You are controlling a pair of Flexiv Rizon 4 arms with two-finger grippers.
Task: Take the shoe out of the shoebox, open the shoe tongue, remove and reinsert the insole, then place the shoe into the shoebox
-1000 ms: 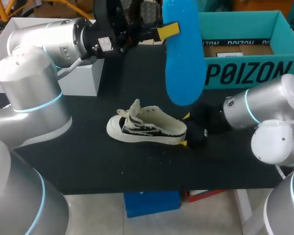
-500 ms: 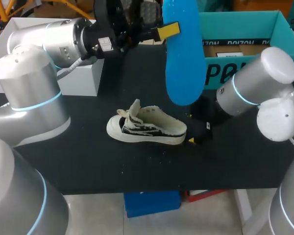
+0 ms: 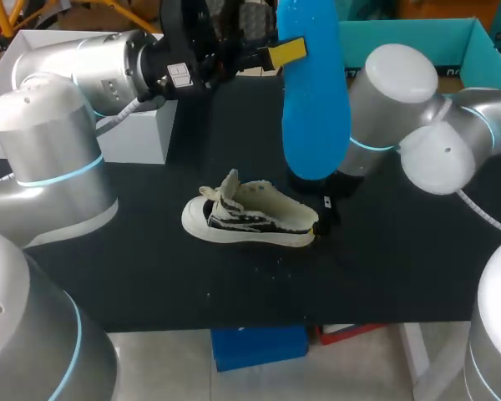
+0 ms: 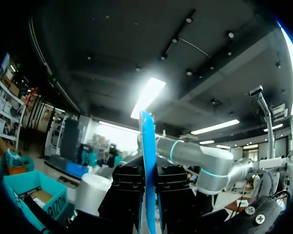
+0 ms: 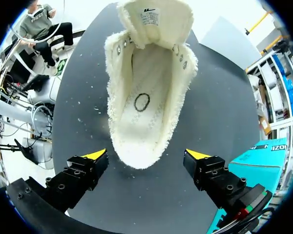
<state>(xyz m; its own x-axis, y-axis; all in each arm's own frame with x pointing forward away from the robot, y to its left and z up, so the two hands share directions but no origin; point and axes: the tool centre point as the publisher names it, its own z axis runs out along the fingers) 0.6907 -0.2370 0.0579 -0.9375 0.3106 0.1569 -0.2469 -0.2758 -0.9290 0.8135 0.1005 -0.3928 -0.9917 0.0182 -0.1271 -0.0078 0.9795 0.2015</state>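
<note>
Head view, shoe: the cream low-top shoe (image 3: 249,219) stands on its sole near the middle of the black desk (image 3: 150,276), outside the shoebox, toe toward my left arm, heel toward my right arm.
Tongue: the tongue (image 5: 156,19) is pulled up and forward, leaving the mouth wide open; the right wrist view looks straight into the pale inside with a ring mark on its floor.
Insole: the blue insole (image 3: 315,92) hangs lengthwise in the air above and behind the shoe, well clear of the desk.
Left arm: the left gripper (image 3: 282,52) is clamped on the insole near its upper end; the left wrist view shows the insole (image 4: 147,165) edge-on, pinched from both sides.
Right arm: the right gripper (image 5: 146,155) sits low at the shoe's heel, fingers spread wide, one on each side, neither touching.
Shoebox: the teal shoebox (image 3: 463,42) stands open at the desk's far right, behind my right arm.
Other: a white box (image 3: 134,134) stands at the far left.
</note>
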